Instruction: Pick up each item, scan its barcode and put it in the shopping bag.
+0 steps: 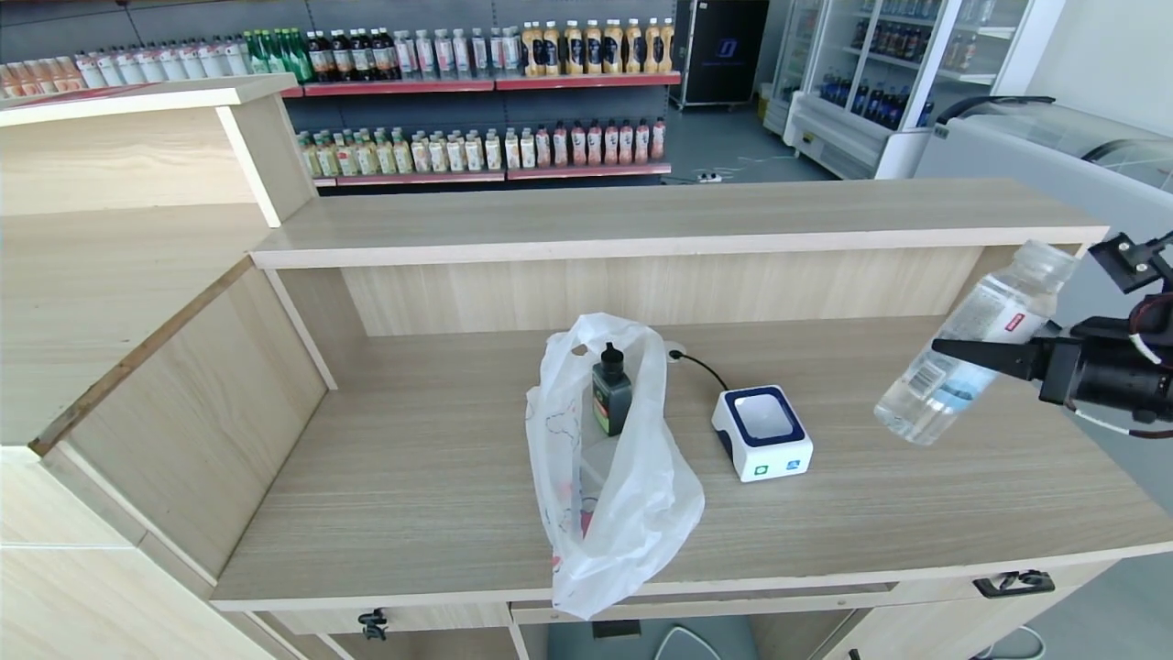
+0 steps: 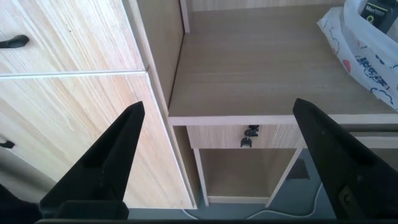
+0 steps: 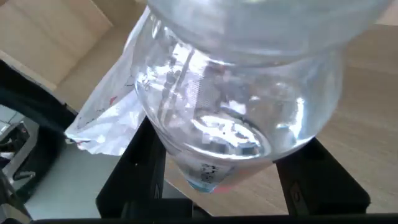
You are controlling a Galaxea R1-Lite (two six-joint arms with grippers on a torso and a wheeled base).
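Observation:
My right gripper (image 1: pixel 971 353) is shut on a clear plastic water bottle (image 1: pixel 976 341), held tilted in the air above the right end of the wooden counter (image 1: pixel 440 477). In the right wrist view the bottle (image 3: pixel 236 99) is seen from its neck end, clamped between the black fingers (image 3: pixel 140 168). The white barcode scanner (image 1: pixel 761 432) sits near the counter's middle, left of and below the bottle. A white plastic shopping bag (image 1: pixel 609 477) stands open left of the scanner with a dark bottle (image 1: pixel 610 390) inside. My left gripper (image 2: pixel 217 162) hangs open, raised in front of the counter's left front corner, holding nothing.
A raised ledge (image 1: pixel 678 220) runs along the counter's back and a wooden side wall (image 1: pixel 183 403) closes its left. The scanner's black cable (image 1: pixel 701 365) trails toward the back. Drawer handles (image 1: pixel 1013 582) line the front edge. The bag's edge (image 2: pixel 364 50) shows in the left wrist view.

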